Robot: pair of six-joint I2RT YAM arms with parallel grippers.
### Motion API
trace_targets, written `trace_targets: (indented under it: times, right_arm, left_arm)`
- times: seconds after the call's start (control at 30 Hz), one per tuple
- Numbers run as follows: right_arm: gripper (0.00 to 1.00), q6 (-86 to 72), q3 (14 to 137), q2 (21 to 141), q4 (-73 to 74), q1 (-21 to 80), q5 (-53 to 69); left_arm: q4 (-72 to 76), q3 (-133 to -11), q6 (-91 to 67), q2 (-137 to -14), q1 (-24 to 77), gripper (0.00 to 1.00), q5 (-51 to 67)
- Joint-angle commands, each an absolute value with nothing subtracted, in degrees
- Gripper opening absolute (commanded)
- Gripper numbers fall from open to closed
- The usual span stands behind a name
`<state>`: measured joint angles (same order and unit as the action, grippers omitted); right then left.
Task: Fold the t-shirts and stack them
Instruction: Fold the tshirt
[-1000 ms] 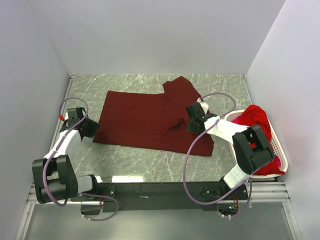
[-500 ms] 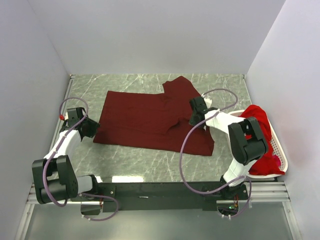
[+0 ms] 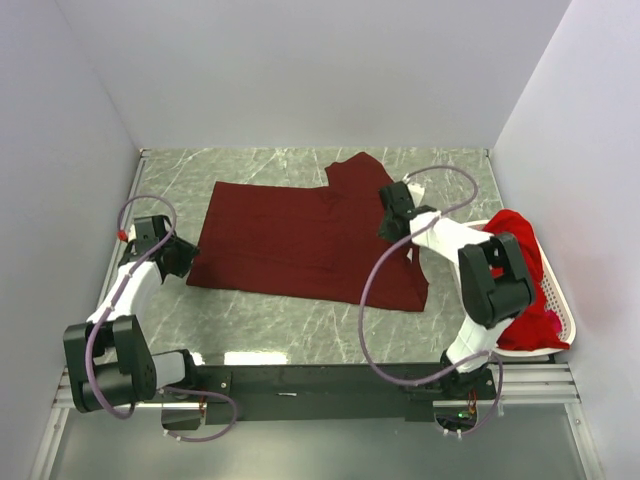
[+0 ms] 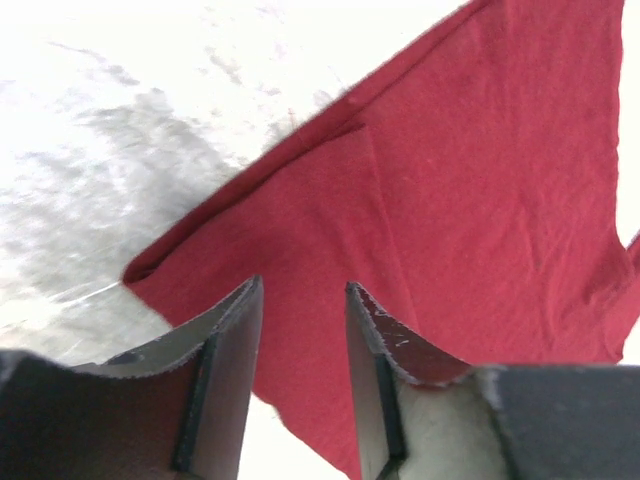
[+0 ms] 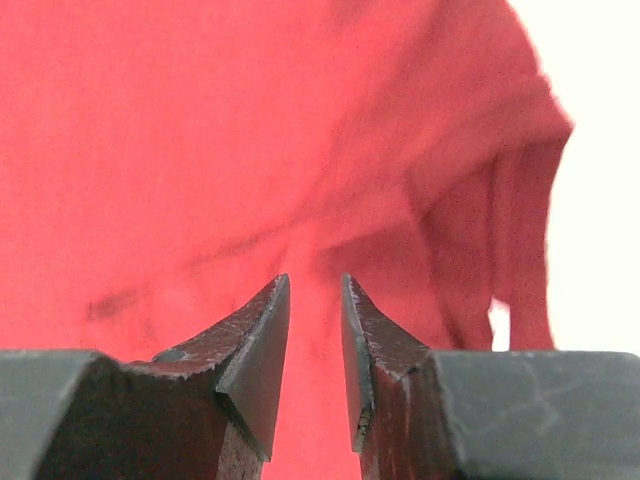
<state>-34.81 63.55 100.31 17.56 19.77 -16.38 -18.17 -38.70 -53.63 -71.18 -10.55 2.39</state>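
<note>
We are looking down on a dark maroon short-sleeved cotton t-shirt [image 3: 290, 240] that is lying spread out in the middle of the grey-green marbled desk [image 3: 270, 320], with 1 sleeve [image 3: 355, 172] pointing toward the far wall. The cloth is lying mostly flat, with a few soft creases near its right side.

The left gripper [image 3: 185, 255] is hanging low at the shirt's near-left corner. In the left wrist view its 2 dark fingers [image 4: 225, 350] are standing apart with a clear gap between them. The corner and folded edge of the maroon shirt [image 4: 480, 200] are showing just beyond the tips, and pale desk [image 4: 100, 120] is showing to the left. We are seeing nothing pinched between them.

The right gripper [image 3: 392, 212] is reaching over the shirt's right part, near the base of that sleeve. In the right wrist view its fingers [image 5: 250, 340] are standing slightly apart, leaving a narrow slit. Rumpled cloth [image 5: 150, 150] is filling the picture behind them, blurred, and none of it is caught in the slit.

At the right edge of the desk a white perforated plastic basket [image 3: 570, 315] is holding a heap of bright red t-shirts [image 3: 515, 240], which is bulging above its rim, well apart from the maroon one.
</note>
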Motion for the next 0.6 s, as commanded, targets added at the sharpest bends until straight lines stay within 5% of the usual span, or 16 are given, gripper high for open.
trace_targets:
  times: [0.0,0.2,0.57]
  right_arm:
    - [0.35,-36.0,59.2,93.7,17.9,24.7,-17.2]
    - [0.38,-43.3,46.2,81.1,18.2,30.1,-17.1]
    - [0.61,-56.3,29.4,57.8,29.6,30.5,-17.9]
  left_arm:
    - [-21.8,-40.8,-52.7,-67.7,-10.7,0.46,-3.1]
    - [-28.5,-39.1,-53.1,-59.8,-10.7,0.62,-7.7]
    - [-18.4,-27.4,-55.5,-58.5,-10.5,0.56,0.9]
